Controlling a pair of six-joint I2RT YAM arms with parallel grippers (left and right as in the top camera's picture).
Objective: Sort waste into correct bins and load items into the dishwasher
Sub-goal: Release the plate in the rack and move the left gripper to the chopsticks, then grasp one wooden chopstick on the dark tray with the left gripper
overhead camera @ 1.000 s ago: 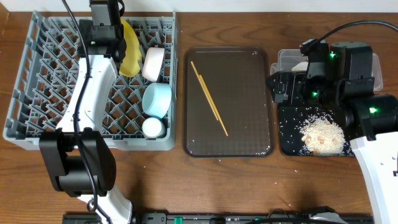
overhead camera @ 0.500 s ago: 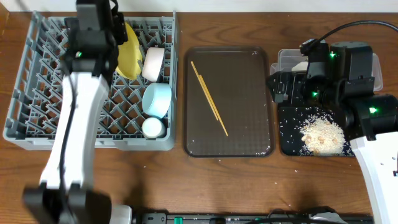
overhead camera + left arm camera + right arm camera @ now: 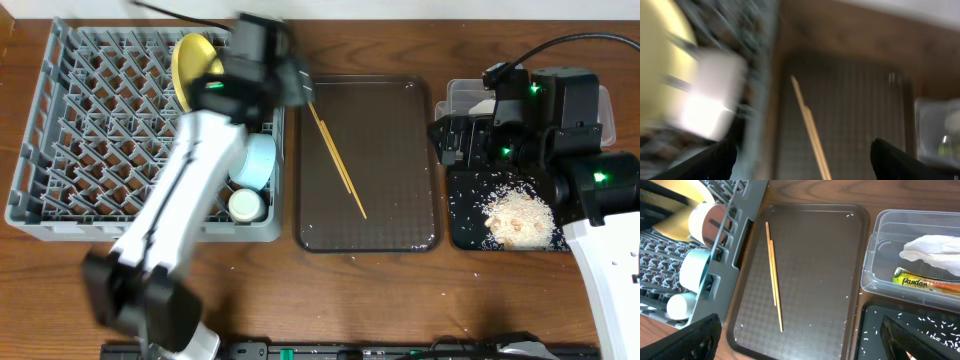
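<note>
My left gripper (image 3: 293, 80), blurred, hangs open and empty over the dishwasher rack's (image 3: 60, 150) right edge. In its wrist view the chopsticks (image 3: 810, 125) lie below, between the wide fingers. They rest on the brown tray (image 3: 400, 200). In the rack are the yellow plate (image 3: 190, 62), on edge, the light blue bowl (image 3: 255, 160), the white cup (image 3: 245, 205) and the white bowl (image 3: 707, 217). My right gripper (image 3: 802, 345) is open and empty near the bins. The clear tub (image 3: 875, 255) holds the napkin (image 3: 935, 247) and wrapper (image 3: 925, 280). Rice (image 3: 518, 218) lies in the black tray (image 3: 465, 225).
The brown tray (image 3: 840, 280) lies between the rack and the bins, with a few rice grains scattered on it. Bare wooden table (image 3: 350, 290) runs along the front. The right arm's body covers part of the bins in the overhead view.
My left arm has swung right, from the back of the rack to the brown tray's left edge. Its jaws opened wider, away from the yellow plate. The right arm has not moved.
</note>
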